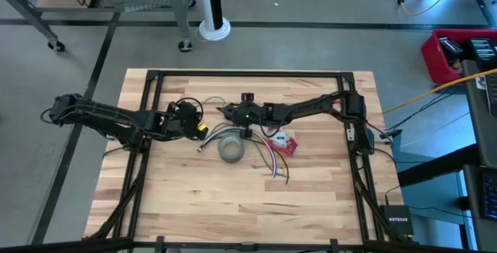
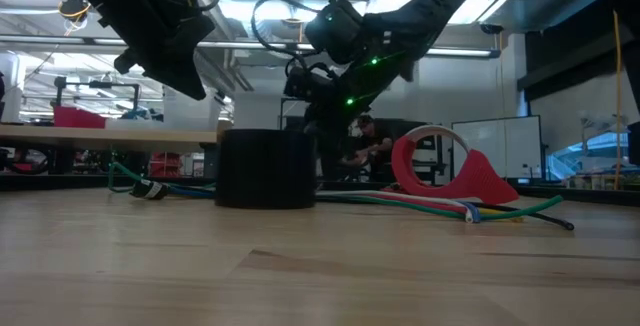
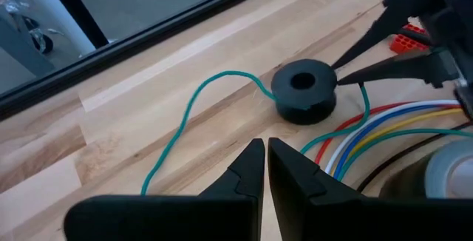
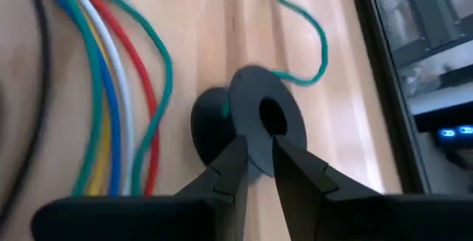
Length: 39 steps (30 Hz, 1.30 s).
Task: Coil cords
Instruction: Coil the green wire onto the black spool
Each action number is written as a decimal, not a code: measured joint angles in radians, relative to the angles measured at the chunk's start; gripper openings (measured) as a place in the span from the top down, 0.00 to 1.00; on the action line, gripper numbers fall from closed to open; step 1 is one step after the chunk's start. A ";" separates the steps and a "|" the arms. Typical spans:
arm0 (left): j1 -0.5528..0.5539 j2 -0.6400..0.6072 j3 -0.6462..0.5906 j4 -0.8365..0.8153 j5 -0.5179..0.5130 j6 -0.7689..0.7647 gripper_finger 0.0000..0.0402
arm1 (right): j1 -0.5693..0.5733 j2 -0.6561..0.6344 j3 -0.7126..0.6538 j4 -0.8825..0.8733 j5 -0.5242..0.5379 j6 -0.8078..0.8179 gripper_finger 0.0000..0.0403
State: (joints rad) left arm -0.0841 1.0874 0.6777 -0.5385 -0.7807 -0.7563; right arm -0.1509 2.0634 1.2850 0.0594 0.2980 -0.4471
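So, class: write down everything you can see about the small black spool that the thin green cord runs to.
The black spool is a small, matte, plastic-looking reel: two round flanges, a centre hole, a narrow core between them. The thin green cord runs into that core and snakes away over the wooden table. The right hand reaches for one flange with its fingers parted, the spool lying flat. The left hand is shut nearby.

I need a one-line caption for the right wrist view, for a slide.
Right hand reaches for the rim of a black round spool trailing a thin green cord, beside a bundle of coloured wires on the wooden table.
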 joint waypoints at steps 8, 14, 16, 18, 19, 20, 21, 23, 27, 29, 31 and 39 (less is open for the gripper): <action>0.000 0.000 0.000 -0.001 0.000 -0.002 0.97 | -0.018 0.004 -0.005 -0.015 0.044 -0.051 0.83; 0.000 0.000 0.000 -0.003 0.000 -0.002 0.97 | -0.036 0.021 -0.004 -0.006 0.068 -0.052 0.83; -0.001 0.000 0.000 -0.004 0.000 -0.002 0.97 | -0.033 0.036 -0.004 -0.004 0.067 -0.064 0.83; -0.001 0.000 0.000 -0.004 0.000 -0.002 0.97 | -0.033 0.049 -0.005 0.008 0.066 -0.086 0.83; -0.001 0.000 0.000 -0.004 0.000 -0.002 0.97 | -0.033 0.054 -0.005 0.030 0.067 -0.090 0.83; -0.001 0.000 0.000 -0.003 0.000 -0.002 0.97 | -0.032 0.060 -0.005 0.046 0.071 -0.092 0.83; -0.001 0.000 0.000 -0.006 0.000 -0.002 0.97 | -0.032 0.069 -0.005 0.068 0.077 -0.093 0.83; -0.001 0.000 0.000 -0.004 0.000 -0.002 0.97 | -0.032 0.083 -0.005 0.105 0.084 -0.093 0.83; -0.001 0.000 0.000 -0.005 0.000 -0.002 0.97 | -0.032 0.087 -0.005 0.138 0.097 -0.092 0.83; -0.001 0.000 0.000 -0.005 0.000 -0.002 0.97 | -0.032 0.087 -0.005 0.161 0.123 -0.092 0.83; -0.001 0.000 0.000 -0.004 0.000 -0.002 0.97 | -0.032 0.087 -0.005 0.192 0.153 -0.093 0.83; -0.001 0.000 0.000 -0.005 0.000 -0.002 0.97 | -0.032 0.086 -0.004 0.197 0.100 -0.092 0.83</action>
State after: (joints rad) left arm -0.0853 1.0874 0.6777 -0.5430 -0.7807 -0.7586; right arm -0.1833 2.1494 1.2808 0.2564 0.3985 -0.5388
